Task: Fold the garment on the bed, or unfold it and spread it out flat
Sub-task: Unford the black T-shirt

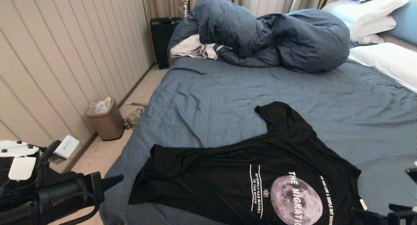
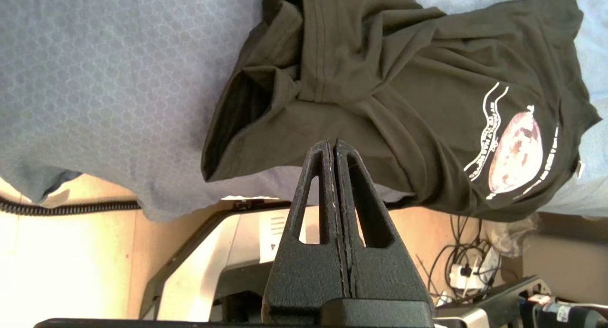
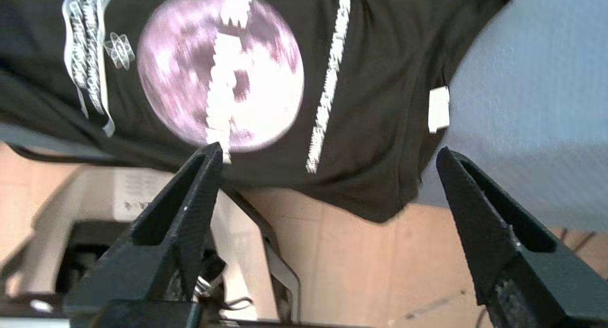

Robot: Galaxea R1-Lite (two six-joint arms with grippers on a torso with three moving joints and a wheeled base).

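Observation:
The black T-shirt (image 1: 247, 172) lies spread, print side up, on the near part of the bed (image 1: 228, 97), its grey moon print (image 1: 294, 195) by the front edge. One sleeve (image 1: 280, 115) points toward the duvet, and the hem end at the left is rumpled. My left gripper (image 1: 117, 179) hovers off the bed's left front corner, shut and empty, a short way from the shirt's hem (image 2: 247, 128). In its wrist view the left gripper (image 2: 331, 143) shows both fingers pressed together. My right gripper (image 3: 327, 149) is open and empty, just off the bed's front edge near the collar end with its white tag (image 3: 438, 108).
A bulky slate-blue duvet (image 1: 260, 36) is heaped at the far side with a white-grey cloth (image 1: 192, 49) beside it. White pillows (image 1: 384, 58) lie at the right. A bin (image 1: 106, 120) and a black case (image 1: 163, 39) stand on the floor by the left wall.

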